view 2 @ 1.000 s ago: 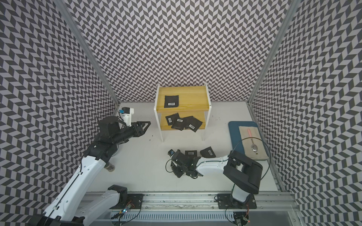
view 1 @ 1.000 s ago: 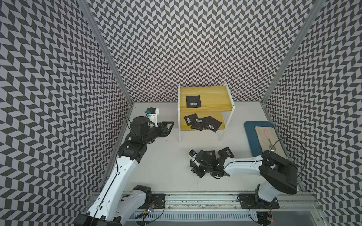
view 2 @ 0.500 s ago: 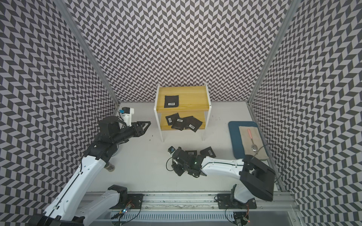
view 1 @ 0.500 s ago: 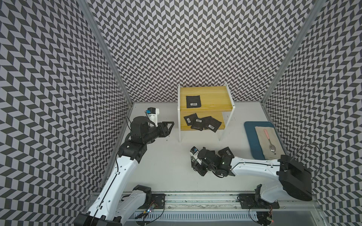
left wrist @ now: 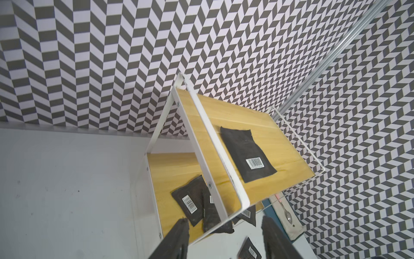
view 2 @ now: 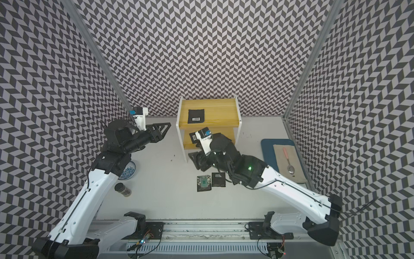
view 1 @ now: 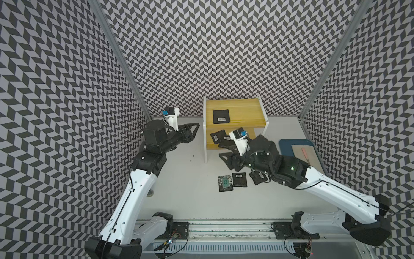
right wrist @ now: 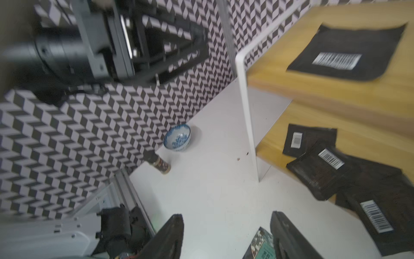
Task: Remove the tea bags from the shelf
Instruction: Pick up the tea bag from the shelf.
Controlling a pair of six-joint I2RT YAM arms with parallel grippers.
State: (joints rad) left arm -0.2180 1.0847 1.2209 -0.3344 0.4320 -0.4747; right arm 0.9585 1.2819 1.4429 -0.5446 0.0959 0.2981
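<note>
On the counter (view 1: 179, 190) the shelf (view 1: 243, 112) stands at the back edge, the left gripper (view 1: 196, 126) beside it and the right gripper (right wrist: 226, 218) before it are both spread and empty, one tea bag (view 1: 221, 116) lies on its upper board, several on the lower, and three near the counter's middle.
</note>
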